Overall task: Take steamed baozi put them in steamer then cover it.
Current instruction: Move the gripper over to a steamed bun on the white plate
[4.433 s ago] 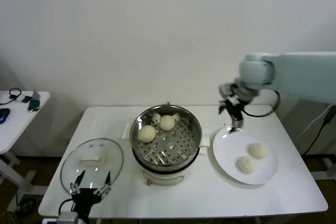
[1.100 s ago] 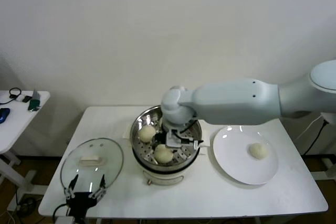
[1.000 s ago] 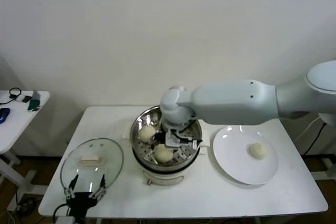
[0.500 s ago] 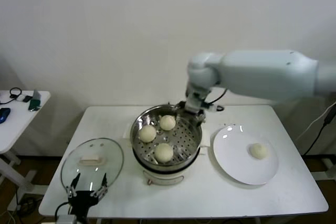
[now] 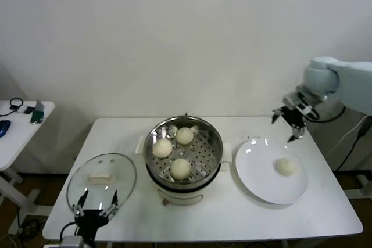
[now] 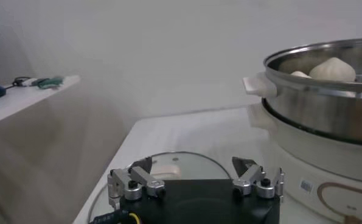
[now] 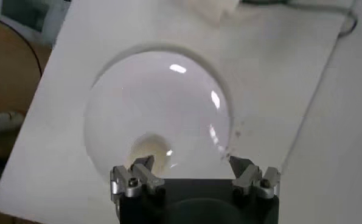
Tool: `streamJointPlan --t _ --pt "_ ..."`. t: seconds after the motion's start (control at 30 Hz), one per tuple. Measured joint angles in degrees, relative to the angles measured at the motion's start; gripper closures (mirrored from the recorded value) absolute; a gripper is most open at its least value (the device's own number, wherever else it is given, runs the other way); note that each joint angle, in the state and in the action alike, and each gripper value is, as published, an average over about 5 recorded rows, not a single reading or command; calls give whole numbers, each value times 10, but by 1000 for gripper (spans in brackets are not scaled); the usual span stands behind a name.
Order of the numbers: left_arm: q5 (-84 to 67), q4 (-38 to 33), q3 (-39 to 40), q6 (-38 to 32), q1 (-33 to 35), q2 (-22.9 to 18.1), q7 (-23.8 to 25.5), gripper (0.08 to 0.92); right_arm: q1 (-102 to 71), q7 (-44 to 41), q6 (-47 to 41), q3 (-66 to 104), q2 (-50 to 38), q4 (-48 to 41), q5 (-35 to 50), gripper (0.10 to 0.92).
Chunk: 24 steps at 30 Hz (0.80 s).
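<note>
- Three steamed baozi (image 5: 181,168) sit on the perforated tray of the steamer (image 5: 214,133), well away from my right tool and off to its left.
- The last baozi (image 5: 285,166) lies alone on the white plate (image 5: 256,172), below my right tool and a little nearer to me; from the wrist it shows just past the fingertips.
- My right tool (image 5: 289,121) hangs in the air above the plate's far rim, jaws spread as wide as they go, holding nothing.
- My left tool (image 5: 95,208) is parked well above the near edge of the desk (image 5: 232,219), just short of the glass lid (image 5: 87,187), also fully open and empty.
- Risk, as I judge it: the bun is soft and round, so a descent that lands off-centre could push it across the smooth plate instead of straddling it.
- Squeezing too hard could dent the dough; too lightly, and it may slip out on the way to the steamer.
- The free spot on the tray is next to the other buns, so a careless drop could knock them.
- The lid's handle is low and the glass is slick, so a poor grip could let the lid tip.
</note>
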Motion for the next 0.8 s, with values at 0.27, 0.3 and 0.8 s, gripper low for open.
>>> streamJointPlan --t 0.27,0.3,0.8 --pt "3 1 -2 -2 9 -4 0 177 -135 20 -33 92 -33 -48 -40 203" --pt "3 1 -3 -3 9 -5 0 177 -149 22 -36 102 -34 -54 -45 203" --pt "8 2 -1 -6 14 -9 -2 177 -302 40 -61 231 -11 -134 -74 203"
